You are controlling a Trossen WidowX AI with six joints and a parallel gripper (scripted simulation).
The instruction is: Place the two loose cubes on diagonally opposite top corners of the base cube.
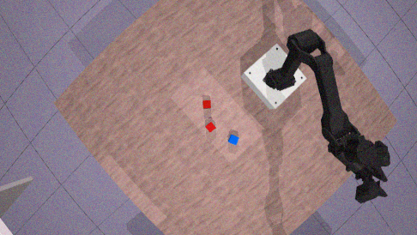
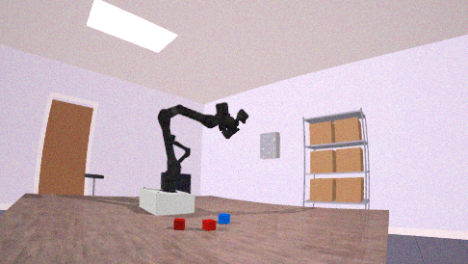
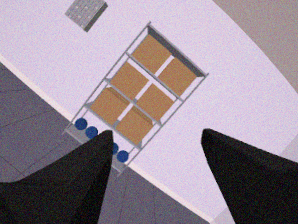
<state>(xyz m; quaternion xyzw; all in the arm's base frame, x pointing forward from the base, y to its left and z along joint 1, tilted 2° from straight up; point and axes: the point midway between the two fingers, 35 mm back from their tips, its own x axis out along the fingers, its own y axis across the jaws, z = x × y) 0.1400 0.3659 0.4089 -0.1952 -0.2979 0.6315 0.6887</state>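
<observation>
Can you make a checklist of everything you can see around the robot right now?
Surface: wooden table, arm's white base plate near one edge.
Job's things: two red cubes and one blue cube lie apart on the table; nothing stacked.
Clutter: nothing seen.
End effector: end effector is high, out past the table edge, partly open, holding nothing; its fingers frame the far wall.
Cables: nothing seen.
Surroundings: shelf with boxes, brown door, grey wall panel, ceiling light.

Shelf [image 3: 143,92] between end effector [image 3: 158,192] fingers
</observation>
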